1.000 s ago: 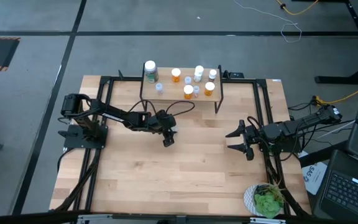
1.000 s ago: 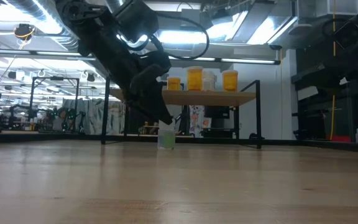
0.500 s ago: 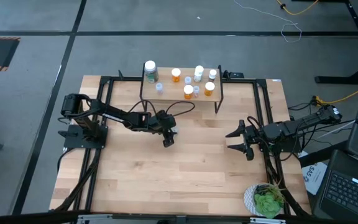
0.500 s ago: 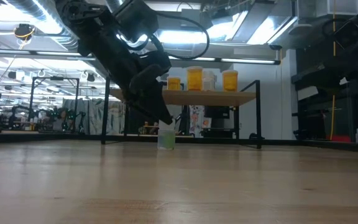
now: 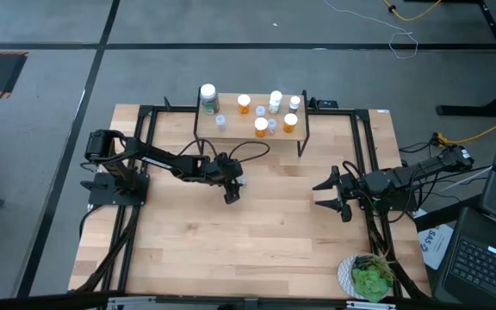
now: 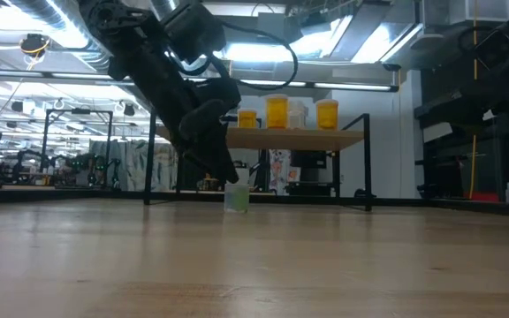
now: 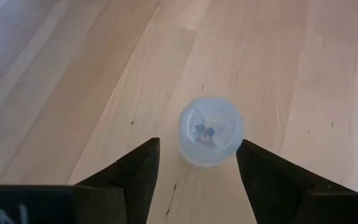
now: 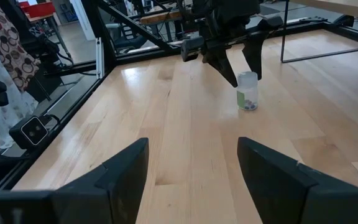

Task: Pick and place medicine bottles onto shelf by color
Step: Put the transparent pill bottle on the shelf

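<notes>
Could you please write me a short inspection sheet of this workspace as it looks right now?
Surface: wooden table, mostly bare.
Job's things: clear bottle upright on the table; orange, white and clear bottles on the shelf.
Clutter: potted plant at a table corner.
Grippers: left gripper open, fingers either side of the clear bottle, not touching; right gripper open, waiting at the right edge.
Cables: black cables along both arms; yellow cable on the floor.
Surroundings: laptop beside the table.
</notes>
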